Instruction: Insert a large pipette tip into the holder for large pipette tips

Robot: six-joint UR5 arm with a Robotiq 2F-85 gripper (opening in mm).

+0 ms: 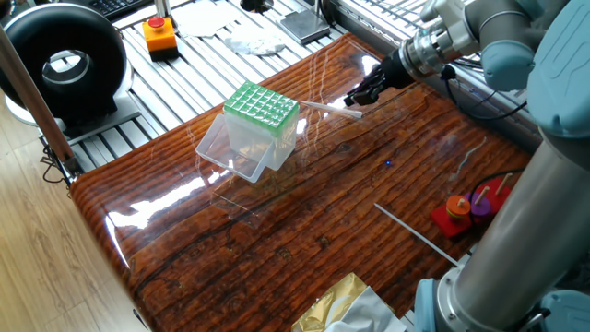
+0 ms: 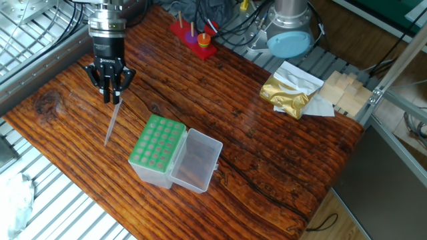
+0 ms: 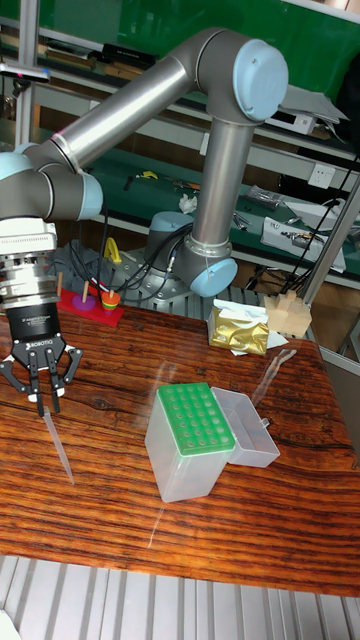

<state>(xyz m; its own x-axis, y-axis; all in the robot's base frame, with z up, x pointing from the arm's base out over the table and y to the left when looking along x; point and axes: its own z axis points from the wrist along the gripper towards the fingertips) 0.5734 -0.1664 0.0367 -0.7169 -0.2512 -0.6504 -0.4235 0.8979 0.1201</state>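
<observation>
Glossy brown wood grain covers the counter [image 2: 267, 153], where the tip box [image 2: 159, 152] stands near the middle, its green gridded rack up and its clear lid [image 2: 198, 161] swung open flat beside it. The pipette tip [image 2: 112, 122] lies slanted on the wood, just beside the box's green end and apart from it. The pincer [image 2: 112, 98] points slantwise down at the tip's wide end, its fingers [image 3: 30, 383] drawn narrow around that end; whether they press it cannot be told. A thin grey tie sticks out from the robot's arm; a red ring toy [image 1: 458, 210] lies well apart.
</observation>
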